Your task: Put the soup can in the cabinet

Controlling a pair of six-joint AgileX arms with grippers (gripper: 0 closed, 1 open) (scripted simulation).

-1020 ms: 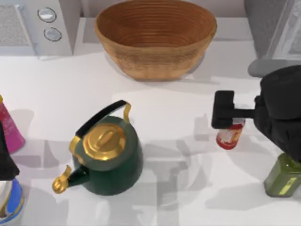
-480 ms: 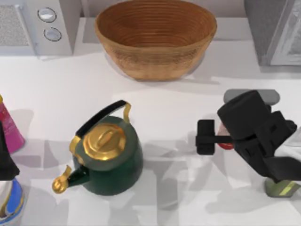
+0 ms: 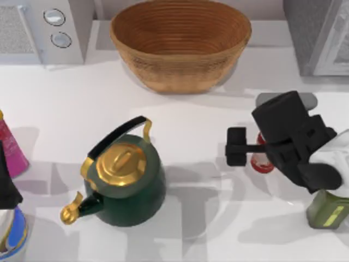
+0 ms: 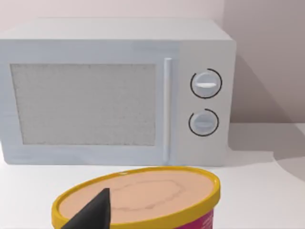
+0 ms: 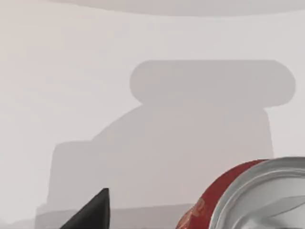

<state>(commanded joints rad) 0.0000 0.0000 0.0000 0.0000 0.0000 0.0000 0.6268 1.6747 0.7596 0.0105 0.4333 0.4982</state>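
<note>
The soup can (image 3: pixel 262 165), red with a silver top, stands on the white table right of centre, mostly covered from above by my right arm. My right gripper (image 3: pixel 238 147) sits just to the can's left, low over the table, and looks open with nothing held. In the right wrist view the can's silver top and red side (image 5: pixel 248 200) lie close beside one dark fingertip (image 5: pixel 93 212). The grey cabinet (image 3: pixel 313 38) stands at the back right corner. My left gripper (image 3: pixel 5 188) is parked at the left edge, one fingertip (image 4: pixel 93 212) over a pink tub.
A green kettle (image 3: pixel 128 185) with a gold lid sits left of centre. A woven basket (image 3: pixel 180 41) is at the back, a microwave (image 3: pixel 43 27) at the back left. An olive-green bottle (image 3: pixel 327 210) stands just in front of my right arm. The pink tub (image 3: pixel 11 150) stands at the left.
My right arm has swung in from the right edge over the soup can, and its gripper has shifted left and toward the front. The can stays where it was.
</note>
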